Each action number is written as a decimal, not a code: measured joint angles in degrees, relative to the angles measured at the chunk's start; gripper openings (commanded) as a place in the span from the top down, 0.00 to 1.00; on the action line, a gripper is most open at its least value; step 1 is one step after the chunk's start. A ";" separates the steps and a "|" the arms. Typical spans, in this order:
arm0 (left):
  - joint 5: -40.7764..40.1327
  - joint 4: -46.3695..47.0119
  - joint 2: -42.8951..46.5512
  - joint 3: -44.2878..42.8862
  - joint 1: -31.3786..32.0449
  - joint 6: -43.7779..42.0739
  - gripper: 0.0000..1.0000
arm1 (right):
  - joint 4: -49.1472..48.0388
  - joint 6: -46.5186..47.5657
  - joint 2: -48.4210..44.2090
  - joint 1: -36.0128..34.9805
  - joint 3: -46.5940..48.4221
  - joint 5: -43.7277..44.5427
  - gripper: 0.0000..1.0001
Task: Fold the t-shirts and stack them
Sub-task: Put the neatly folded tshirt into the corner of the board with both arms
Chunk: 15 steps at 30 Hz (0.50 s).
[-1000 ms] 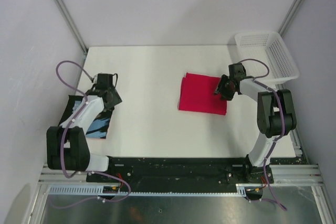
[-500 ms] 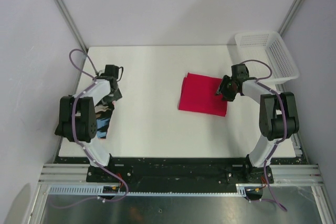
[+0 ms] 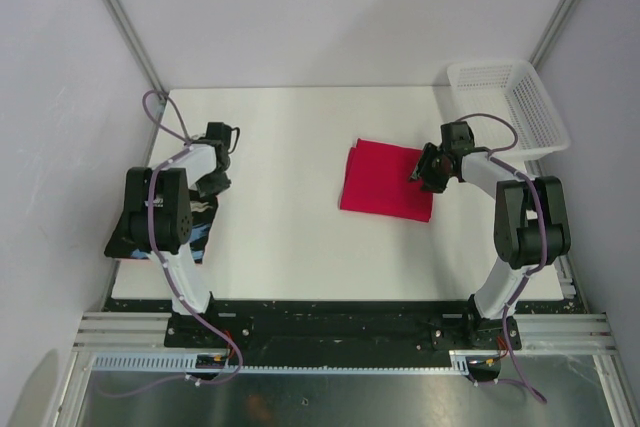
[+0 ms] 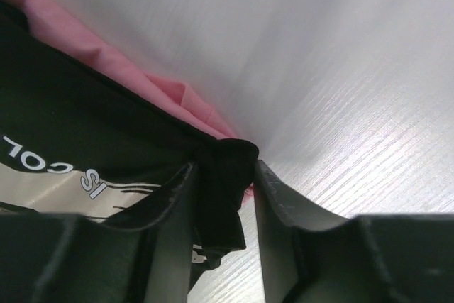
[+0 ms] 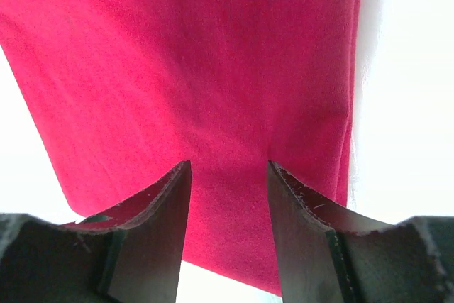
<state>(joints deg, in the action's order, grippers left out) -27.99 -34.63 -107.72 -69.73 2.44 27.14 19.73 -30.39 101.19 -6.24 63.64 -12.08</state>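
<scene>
Pinching bunched black t-shirt, left end effector; right end effector agape over crimson t-shirt

A white desk spans the cell, its surface finely ribbed in the left wrist view; a white plastic mesh basket sits at the far right corner; pale walls close three sides; slanting metal posts rise from the far corners; a black plate and aluminium rails run along the near edge.
</scene>
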 measured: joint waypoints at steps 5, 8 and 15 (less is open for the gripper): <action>-0.13 -0.20 0.15 0.48 -0.11 1.77 0.98 | 0.00 0.00 -0.04 0.00 0.00 -0.44 0.49; 0.63 0.02 0.79 0.98 -0.02 3.45 1.00 | 0.00 0.00 -0.17 0.00 0.00 -0.50 0.49; 4.70 -1.01 2.54 1.55 1.97 8.92 1.00 | 0.00 -0.02 -1.07 0.00 -0.02 -0.50 0.49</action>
<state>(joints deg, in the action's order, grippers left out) -23.29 -35.64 -105.19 -68.18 4.40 36.05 19.73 -30.41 100.12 -6.24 63.61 -12.58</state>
